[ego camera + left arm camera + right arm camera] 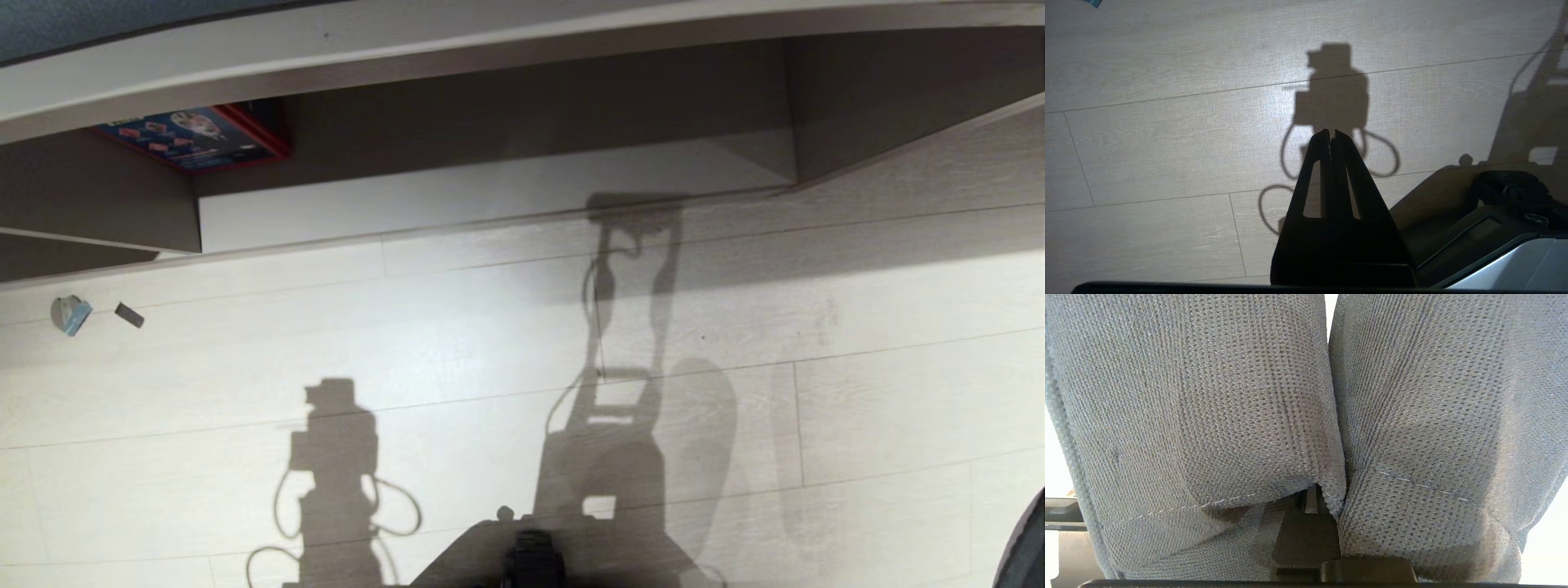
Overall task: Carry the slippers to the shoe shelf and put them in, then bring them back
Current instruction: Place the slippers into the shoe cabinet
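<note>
The slippers (1208, 416) are filling almost the whole right wrist view: two grey, coarsely knitted fabric bands hanging side by side, their inner edges pressing against each other along a near-vertical seam, each with a thin line of pale stitching running across near its lower part. Their soles, toes and full outline are being cut off by the picture edges, so the overall shape is hard to make out, and only slivers of bright background are showing at 3 and 9 o'clock.

The right pincer (1310, 500) is sitting at 6 o'clock in that view, its dark fingers pressed together on the fabric where the two bands meet, pinching the slippers; most of the fingers are being hidden by the cloth, with only their dark lower part peeking out between the folds.

The left pincer (1331, 134) is hanging over the pale plank floor (1167, 143), its fingers pressed together and holding nothing, with its own shadow lying just beyond the tips toward 12 o'clock.

In the head view neither arm is showing, only their shadows on the floor. The shoe shelf (490, 196) is lying across the upper part, from about 10 to 2 o'clock: a low taupe cubby with a pale base board, bare as far as it is showing. A red-edged printed box (196, 137) is sitting in the neighbouring recess at 10 o'clock, partly cut off by the board above it. Two small scraps (72, 314) are lying on the floor at 9 o'clock.
</note>
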Tool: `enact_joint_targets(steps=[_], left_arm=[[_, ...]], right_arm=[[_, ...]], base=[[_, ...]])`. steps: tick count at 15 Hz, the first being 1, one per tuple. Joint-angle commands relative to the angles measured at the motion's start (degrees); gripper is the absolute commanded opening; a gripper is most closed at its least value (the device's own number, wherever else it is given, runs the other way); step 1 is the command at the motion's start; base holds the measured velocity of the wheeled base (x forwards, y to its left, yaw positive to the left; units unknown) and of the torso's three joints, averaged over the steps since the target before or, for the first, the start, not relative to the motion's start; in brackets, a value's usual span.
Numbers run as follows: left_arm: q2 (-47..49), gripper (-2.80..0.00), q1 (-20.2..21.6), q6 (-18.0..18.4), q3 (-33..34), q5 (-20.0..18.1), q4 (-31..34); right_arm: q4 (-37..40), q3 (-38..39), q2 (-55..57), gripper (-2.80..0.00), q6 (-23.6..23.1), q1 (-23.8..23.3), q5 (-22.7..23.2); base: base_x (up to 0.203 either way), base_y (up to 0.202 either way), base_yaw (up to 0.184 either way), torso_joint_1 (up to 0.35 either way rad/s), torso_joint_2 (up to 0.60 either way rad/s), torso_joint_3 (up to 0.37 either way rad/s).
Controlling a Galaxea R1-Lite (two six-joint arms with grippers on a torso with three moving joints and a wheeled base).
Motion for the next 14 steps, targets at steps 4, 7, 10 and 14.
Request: enact_joint_targets(steps=[4,7,10,14], left_arm=[[0.0,-2.80,0.0,0.0,0.0,0.0,0.0],[0.0,-2.80,0.0,0.0,0.0,0.0,0.0],[0.0,-2.80,0.0,0.0,0.0,0.0,0.0],[0.0,-2.80,0.0,0.0,0.0,0.0,0.0]], right_arm=[[0.0,0.0,-0.1,-2.80,0.1,0.0,0.0],[0.0,0.0,-0.1,-2.80,0.0,0.0,0.0],[0.0,0.0,-0.1,-2.80,0.1,0.0,0.0],[0.0,0.0,-0.1,-2.80,0.1,0.0,0.0]], base=[[0.000,0.000,0.000,0.003,0.00,-0.123],[0.000,0.000,0.000,0.004,0.00,-0.197],[0.000,0.000,0.000,0.000,0.00,-0.201],[0.000,0.000,0.000,0.002,0.00,-0.142]])
